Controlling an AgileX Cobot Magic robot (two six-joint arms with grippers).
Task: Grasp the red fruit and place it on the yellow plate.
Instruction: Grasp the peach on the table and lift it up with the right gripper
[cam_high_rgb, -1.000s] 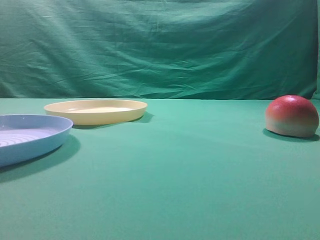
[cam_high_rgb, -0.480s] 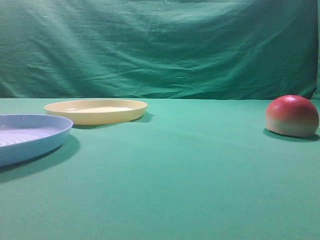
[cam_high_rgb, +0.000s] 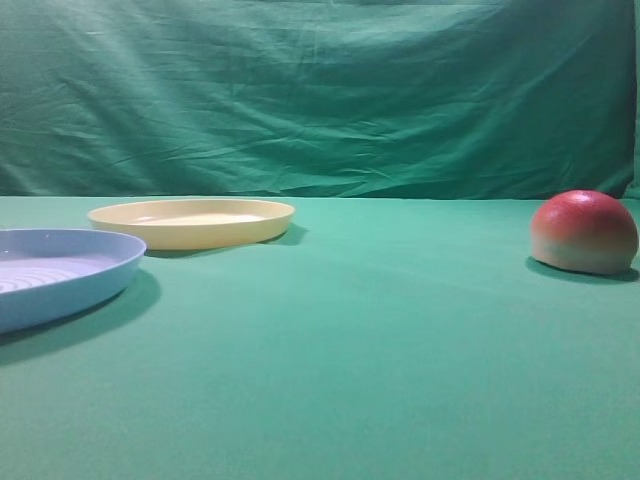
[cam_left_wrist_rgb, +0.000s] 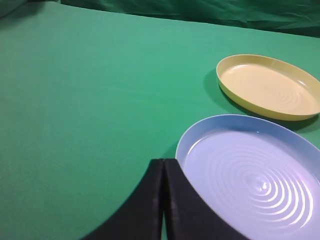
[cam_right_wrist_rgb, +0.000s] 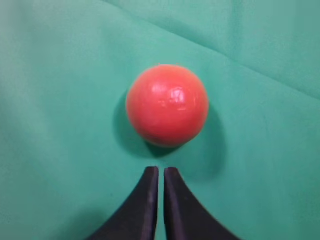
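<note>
The red fruit (cam_high_rgb: 584, 232) sits alone on the green cloth at the far right, red on top and pale at its base. In the right wrist view the red fruit (cam_right_wrist_rgb: 167, 104) lies just ahead of my right gripper (cam_right_wrist_rgb: 161, 170). That gripper's black fingers stand almost together with only a thin slit between them and hold nothing. The yellow plate (cam_high_rgb: 190, 222) rests at the back left and is bare; the left wrist view shows the yellow plate (cam_left_wrist_rgb: 270, 87) too. My left gripper (cam_left_wrist_rgb: 164, 161) is shut and hovers at the near edge of the blue plate. Neither arm shows in the exterior view.
A light blue plate (cam_high_rgb: 60, 275) with concentric ridges lies at the front left, just in front of the yellow one; in the left wrist view this blue plate (cam_left_wrist_rgb: 250, 170) is beside my fingers. A wrinkled green curtain (cam_high_rgb: 320, 90) closes off the back.
</note>
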